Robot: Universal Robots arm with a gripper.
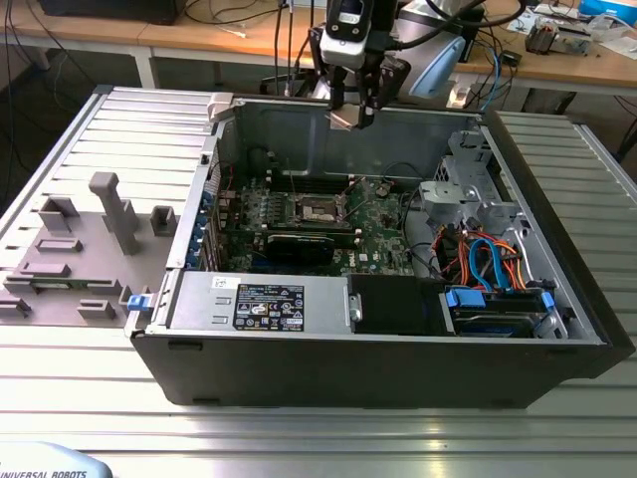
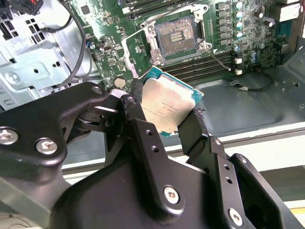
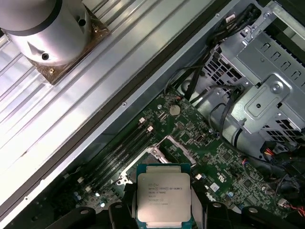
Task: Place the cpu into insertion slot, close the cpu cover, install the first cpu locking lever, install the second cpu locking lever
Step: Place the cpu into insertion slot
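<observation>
My gripper point(image 2: 164, 117) has the cpu point(image 2: 167, 102) pinched by its edges. I reckon it's light, stiff and fragile underneath. The insertion slot point(image 2: 176, 36) is well below.

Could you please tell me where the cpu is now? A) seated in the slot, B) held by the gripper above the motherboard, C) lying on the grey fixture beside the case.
B: the gripper clamps the cpu by its edges, and the slot beyond it is empty.
</observation>
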